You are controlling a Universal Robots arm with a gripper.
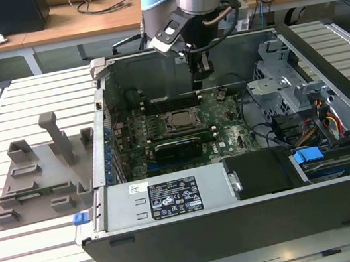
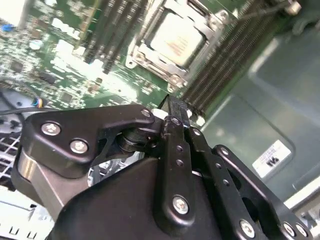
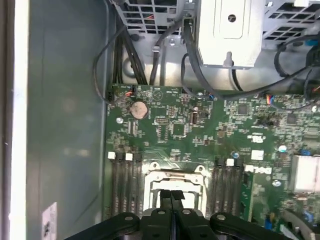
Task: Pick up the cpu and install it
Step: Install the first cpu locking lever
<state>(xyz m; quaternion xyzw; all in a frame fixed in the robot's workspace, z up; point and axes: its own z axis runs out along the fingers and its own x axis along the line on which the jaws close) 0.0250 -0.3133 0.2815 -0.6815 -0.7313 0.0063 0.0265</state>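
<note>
The cpu (image 2: 176,38) lies flat inside the metal-framed socket (image 1: 179,121) on the green motherboard (image 1: 228,129), its silver top facing up. My gripper (image 1: 203,78) hangs inside the open computer case, above the back edge of the board and just behind the socket. Its black fingers (image 2: 175,117) are pressed together with nothing between them. In the first wrist view the shut gripper (image 3: 172,199) covers the middle of the socket frame (image 3: 150,178). Memory slots (image 3: 123,182) run along both sides of the socket.
A grey plastic fixture (image 1: 41,173) with upright posts sits on the slatted table at the exterior view's left. Inside the case are a drive cage (image 1: 281,83), cable bundles (image 1: 324,119) and a power supply (image 1: 166,199). Case walls (image 1: 105,136) surround the board.
</note>
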